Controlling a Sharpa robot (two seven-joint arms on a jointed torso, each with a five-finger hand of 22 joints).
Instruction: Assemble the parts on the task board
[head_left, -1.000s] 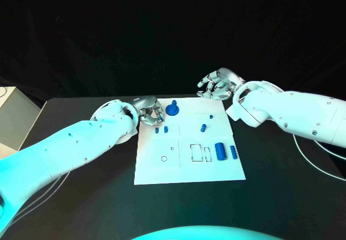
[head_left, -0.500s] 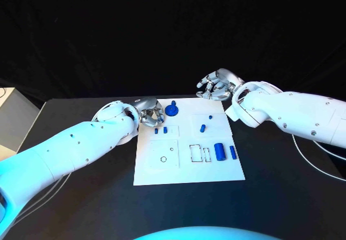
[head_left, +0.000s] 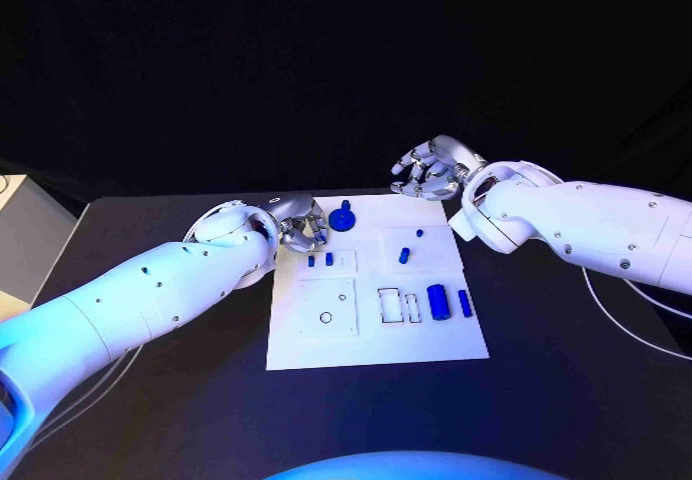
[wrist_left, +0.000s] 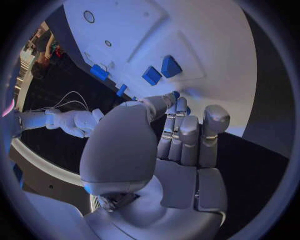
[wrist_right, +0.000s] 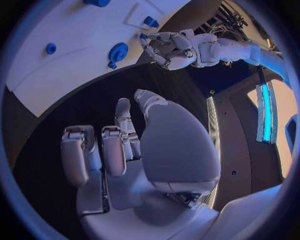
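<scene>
The white task board (head_left: 368, 335) lies mid-table. A round blue part with a knob (head_left: 343, 215) stands near its far edge, and two small blue parts (head_left: 319, 260) stand just nearer. A small blue part (head_left: 405, 255) sits right of centre. A blue cylinder (head_left: 438, 301) and a slim blue part (head_left: 464, 303) lie beside outlined slots (head_left: 392, 305). My left hand (head_left: 300, 228) hovers at the board's far left corner, beside the round part, fingers curled in with a small blue part at their tips. My right hand (head_left: 433, 170) hangs past the far right corner, fingers curled, nothing in it (wrist_right: 119, 150).
In the right wrist view my left hand (wrist_right: 170, 47) sits close to the round part (wrist_right: 117, 51) on the board (wrist_right: 69, 65). Black table (head_left: 577, 380) surrounds the board. A pale box (head_left: 22, 225) stands off the table's left edge.
Both hands hold nearly the same places, and no part on the board has moved.
</scene>
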